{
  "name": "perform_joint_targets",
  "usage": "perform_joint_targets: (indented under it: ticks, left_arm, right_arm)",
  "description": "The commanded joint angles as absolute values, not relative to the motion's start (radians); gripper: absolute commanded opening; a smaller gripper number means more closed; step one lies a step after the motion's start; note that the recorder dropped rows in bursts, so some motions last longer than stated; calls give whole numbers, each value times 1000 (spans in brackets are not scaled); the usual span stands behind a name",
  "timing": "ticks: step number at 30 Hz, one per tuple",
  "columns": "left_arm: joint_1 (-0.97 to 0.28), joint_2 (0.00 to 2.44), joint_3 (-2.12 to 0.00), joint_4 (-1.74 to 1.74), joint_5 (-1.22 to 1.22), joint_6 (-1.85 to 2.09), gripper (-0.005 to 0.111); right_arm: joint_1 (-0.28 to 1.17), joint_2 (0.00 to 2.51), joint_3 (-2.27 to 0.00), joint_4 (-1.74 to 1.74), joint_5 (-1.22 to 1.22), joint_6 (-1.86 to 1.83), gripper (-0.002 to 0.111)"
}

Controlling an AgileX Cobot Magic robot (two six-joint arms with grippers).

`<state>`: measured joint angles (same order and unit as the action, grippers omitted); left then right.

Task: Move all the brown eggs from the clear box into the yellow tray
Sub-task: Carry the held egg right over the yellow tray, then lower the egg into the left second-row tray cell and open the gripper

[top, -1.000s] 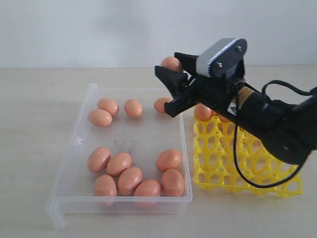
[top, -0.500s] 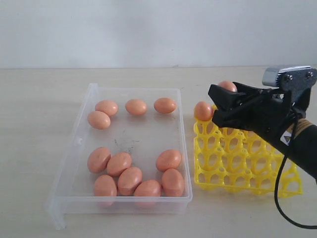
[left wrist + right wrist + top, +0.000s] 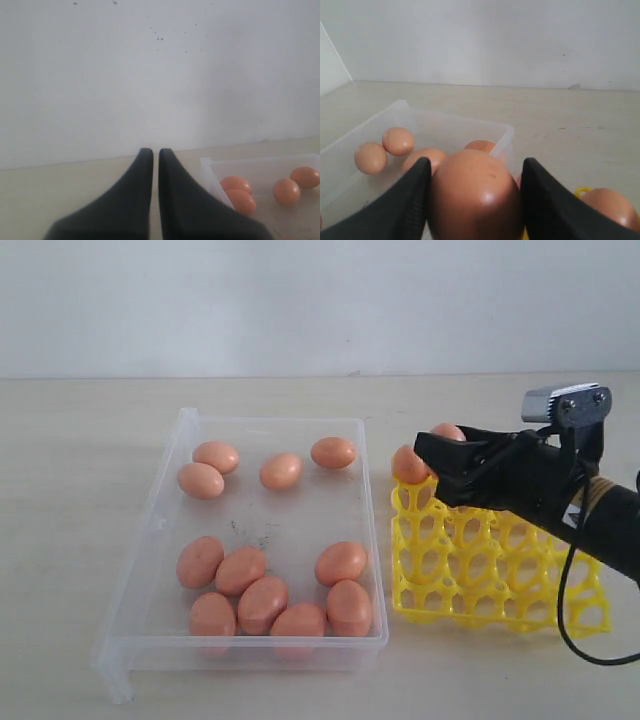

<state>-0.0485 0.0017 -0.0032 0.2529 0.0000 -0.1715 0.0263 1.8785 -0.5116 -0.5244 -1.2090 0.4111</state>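
Smooth oval orange-brown egg (image 3: 472, 200) pinched by right end effector (image 3: 475, 167), held above bright yellow lattice tray (image 3: 430, 570) for seating in a cup | eleven like eggs lie in clear plastic box (image 3: 165, 490) | left end effector (image 3: 155, 152) pressed together, apparently idle

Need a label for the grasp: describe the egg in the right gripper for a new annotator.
Find the yellow tray beside the clear box. Over its far corner nearest the box, the right gripper holds one brown egg. It alone sits between black jaws; its neighbour rests in a tray cup.
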Motion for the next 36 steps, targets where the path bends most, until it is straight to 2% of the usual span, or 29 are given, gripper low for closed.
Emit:
perform_joint_targets:
  ticks: [1, 7, 36]
  left_arm:
    - [-56, 0, 0, 251, 0, -170, 4]
    - [-56, 0, 0, 251, 0, -170, 4]
    - [-56, 0, 0, 251, 0, -170, 4]
  right_arm:
    - [33, 1935, -561, -552, -1221, 420, 0]
    - [33, 2047, -608, -560, -1221, 412, 0]
    - [30, 2100, -703, -691, -1181, 497, 0]
